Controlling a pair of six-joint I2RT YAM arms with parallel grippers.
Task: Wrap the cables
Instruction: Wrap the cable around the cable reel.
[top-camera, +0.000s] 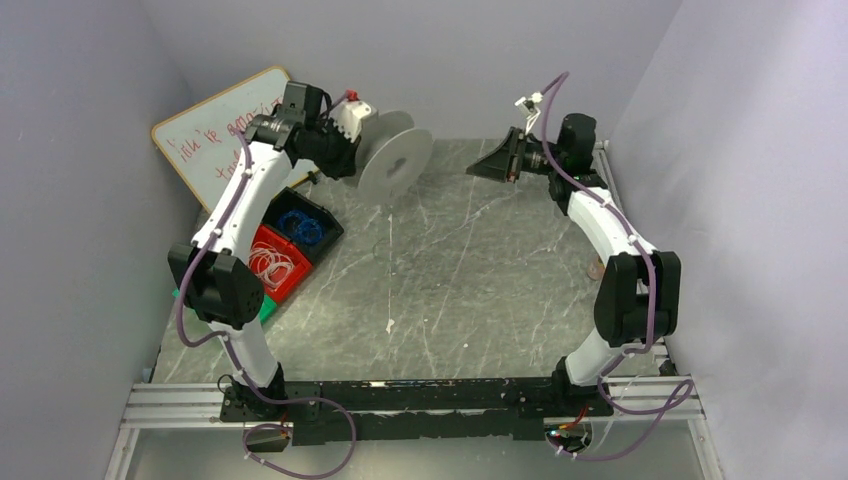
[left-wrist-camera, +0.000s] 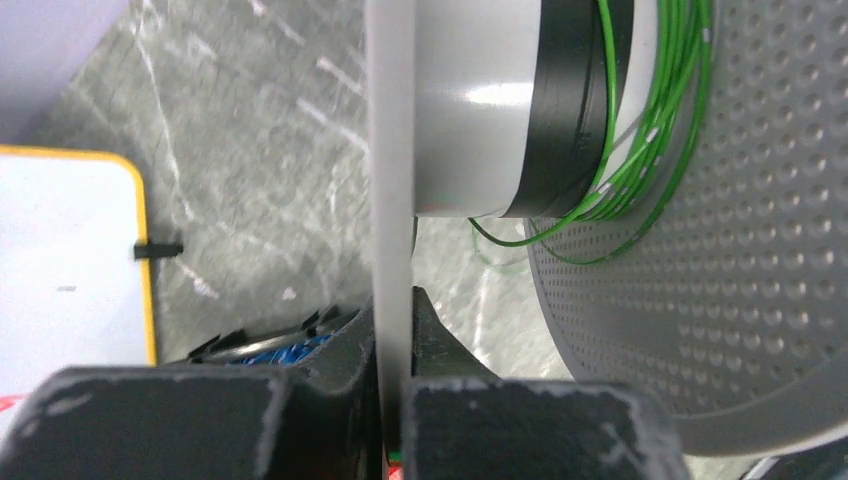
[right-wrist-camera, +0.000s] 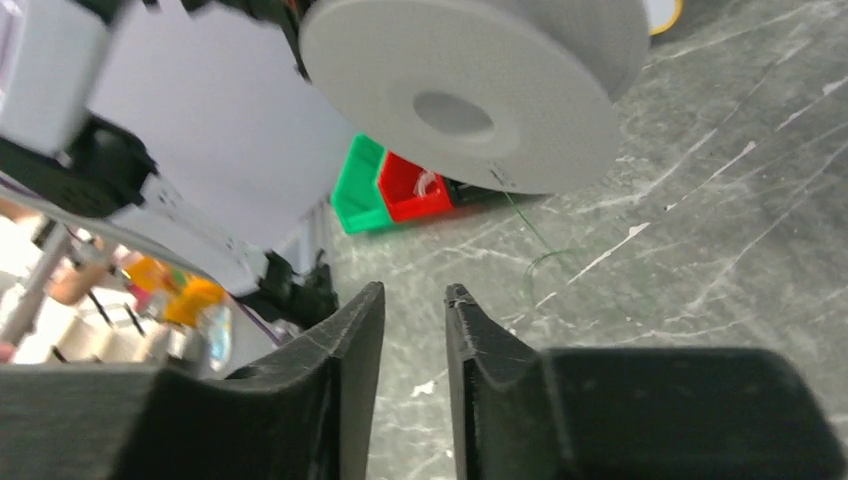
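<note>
Grey marbled desk (top-camera: 480, 290). White spool (top-camera: 395, 160) at far left, one flange pinched edge-on in the left end effector (left-wrist-camera: 392, 325). Right end effector (right-wrist-camera: 414, 310) faces the spool, fingers spread, nothing between. Cables (left-wrist-camera: 640, 165): hair-thin bright green wire, loose turns round the hub beside the perforated flange; one strand trails onto the desk.

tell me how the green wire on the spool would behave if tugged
Probably floppy: the green wire is hair-thin and sags in loose loops off the spool. Likely a bit springy too, since the turns bulge outward rather than lying tight. It may slip from a pinch, being so fine.
</note>
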